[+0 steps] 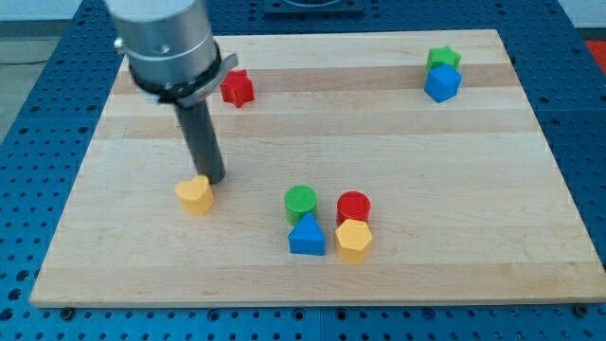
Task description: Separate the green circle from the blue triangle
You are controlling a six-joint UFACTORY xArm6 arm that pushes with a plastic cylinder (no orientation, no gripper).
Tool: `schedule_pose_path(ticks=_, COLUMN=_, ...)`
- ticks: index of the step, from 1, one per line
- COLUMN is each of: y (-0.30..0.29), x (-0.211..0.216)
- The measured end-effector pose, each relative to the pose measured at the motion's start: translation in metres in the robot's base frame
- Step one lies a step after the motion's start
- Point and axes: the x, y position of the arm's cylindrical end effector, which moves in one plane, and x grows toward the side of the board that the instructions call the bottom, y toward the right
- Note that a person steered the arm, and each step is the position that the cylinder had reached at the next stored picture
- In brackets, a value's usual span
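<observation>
Our tool, a bare rod grasping nothing, had its tip (215, 180) beside the yellow block (195, 195). The green circle (301, 202) lay toward the view's right, touching the blue triangle (307, 237) directly below it.

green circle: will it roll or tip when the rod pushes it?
The green circle stands on its flat end, so it will probably slide, not roll. It looks squat, so tipping seems unlikely. It touches the blue triangle, which may drag along. My tip is by the yellow block.
</observation>
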Motion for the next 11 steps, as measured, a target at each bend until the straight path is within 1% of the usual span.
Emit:
schedule_pose_path(ticks=3, y=0.019, x=0.083)
schedule_pose_path(ticks=4, y=0.029, x=0.106)
schedule_pose_path(ticks=5, y=0.047, x=0.114)
schedule_pose_path(ticks=7, y=0.102, x=0.114)
schedule_pose_path(ticks=8, y=0.109, x=0.108)
schedule_pose_path(ticks=11, y=0.109, x=0.050)
